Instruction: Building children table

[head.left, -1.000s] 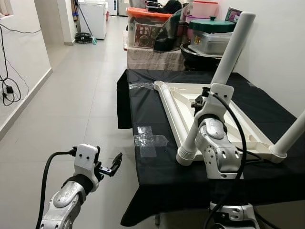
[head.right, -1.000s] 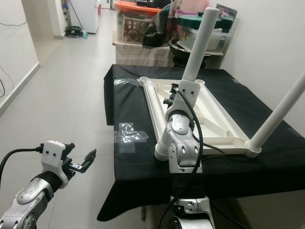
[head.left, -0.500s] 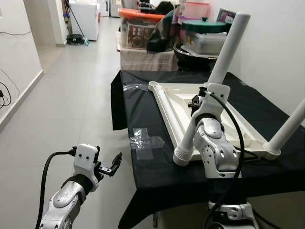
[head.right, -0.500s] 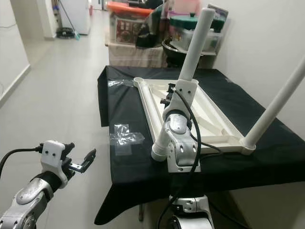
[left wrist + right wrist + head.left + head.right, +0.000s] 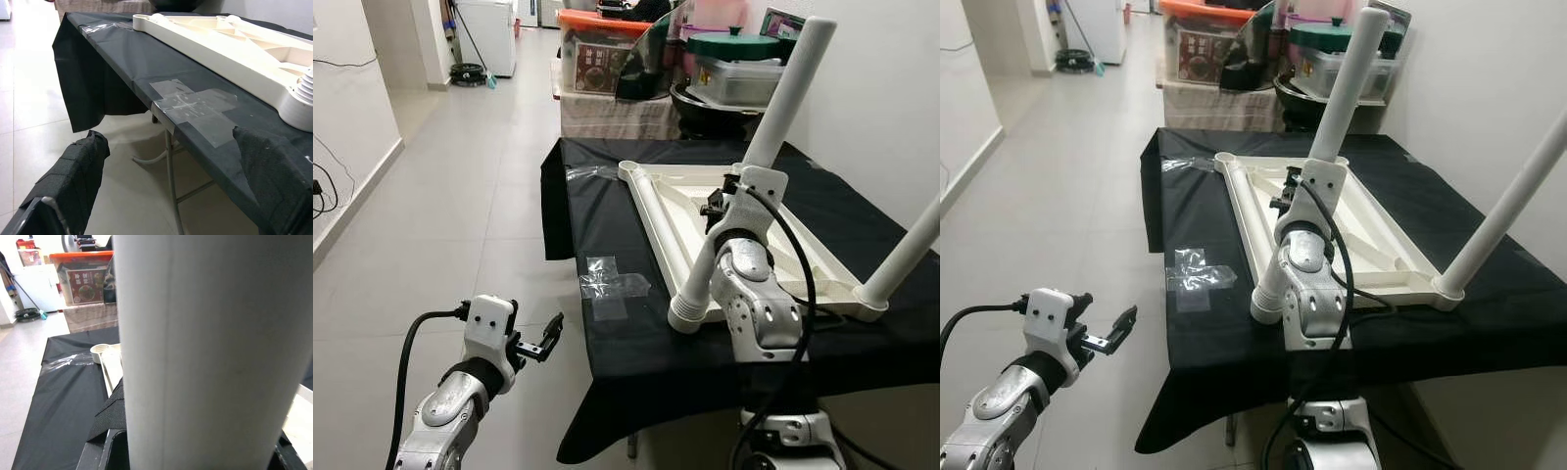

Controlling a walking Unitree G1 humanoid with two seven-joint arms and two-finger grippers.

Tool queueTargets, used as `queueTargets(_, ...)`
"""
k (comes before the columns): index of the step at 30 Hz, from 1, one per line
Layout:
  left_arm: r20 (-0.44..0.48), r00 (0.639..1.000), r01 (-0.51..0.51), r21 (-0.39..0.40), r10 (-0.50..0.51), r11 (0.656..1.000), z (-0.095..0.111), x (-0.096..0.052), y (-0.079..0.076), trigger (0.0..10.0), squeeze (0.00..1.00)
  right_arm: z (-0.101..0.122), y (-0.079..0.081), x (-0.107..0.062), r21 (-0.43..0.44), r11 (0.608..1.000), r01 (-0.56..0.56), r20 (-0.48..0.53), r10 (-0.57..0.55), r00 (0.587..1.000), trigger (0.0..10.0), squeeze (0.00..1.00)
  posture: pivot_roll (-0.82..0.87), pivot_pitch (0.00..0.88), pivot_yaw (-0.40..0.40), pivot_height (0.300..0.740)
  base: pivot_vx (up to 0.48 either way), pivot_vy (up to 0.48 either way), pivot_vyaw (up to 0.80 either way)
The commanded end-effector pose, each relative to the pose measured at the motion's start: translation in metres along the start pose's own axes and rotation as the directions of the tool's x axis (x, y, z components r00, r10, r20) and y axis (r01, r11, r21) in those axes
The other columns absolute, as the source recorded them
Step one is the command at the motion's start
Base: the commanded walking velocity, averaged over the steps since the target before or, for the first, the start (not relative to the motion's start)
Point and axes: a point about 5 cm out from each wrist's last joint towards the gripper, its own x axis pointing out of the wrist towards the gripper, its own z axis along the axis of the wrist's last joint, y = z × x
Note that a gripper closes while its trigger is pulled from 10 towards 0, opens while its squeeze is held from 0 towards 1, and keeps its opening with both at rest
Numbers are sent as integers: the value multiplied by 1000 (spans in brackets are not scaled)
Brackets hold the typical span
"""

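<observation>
Right gripper [image 5: 726, 206] is clamped around a white table leg [image 5: 773, 117], which leans from its lower end at the near corner socket of the upturned tabletop [image 5: 1371, 257] up and away past the robot's wrist. In the right wrist view the leg [image 5: 205, 347] sits tight against the black finger pad [image 5: 110, 418], so the hold looks firm. The tabletop lies upside down, ribs showing, on a table draped in a black cloth [image 5: 607, 235]. A second leg [image 5: 1503, 211] stands in the socket at the near right corner, tilted outward. The far left socket [image 5: 627, 168] shows no leg.

My guess is that the leg is a hollow plastic tube: light, stiff and smooth, so it could slip or turn in the fingers if it is twisted hard. A hold low on the tube, near the threaded end, would give better control than one high up, where the long tube would lever against the socket. The tabletop also looks light and may slide on the cloth when pushed.

Left gripper [image 5: 540, 345] hangs over the floor beside the table's left edge, fingers [image 5: 80, 169] spread and empty. Clear tape patches [image 5: 612, 289] are stuck to the cloth near that edge. Storage boxes [image 5: 607, 54] and pots stand behind the table.
</observation>
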Motion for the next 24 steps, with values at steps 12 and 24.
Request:
queueTargets(12, 11, 1000, 5, -26, -5, 1000, 0, -2, -3, 10000, 0, -30, -24, 7, -58, 994, 90, -119, -97, 988, 10000, 0, 84, 0, -92, 740, 153, 0, 0)
queueTargets(24, 5, 1000, 9, -19, -8, 1000, -1, -1, -4, 10000, 0, -32, -22, 7, -56, 995, 85, -124, -91, 988, 10000, 0, 85, 0, -93, 740, 0, 0, 0)
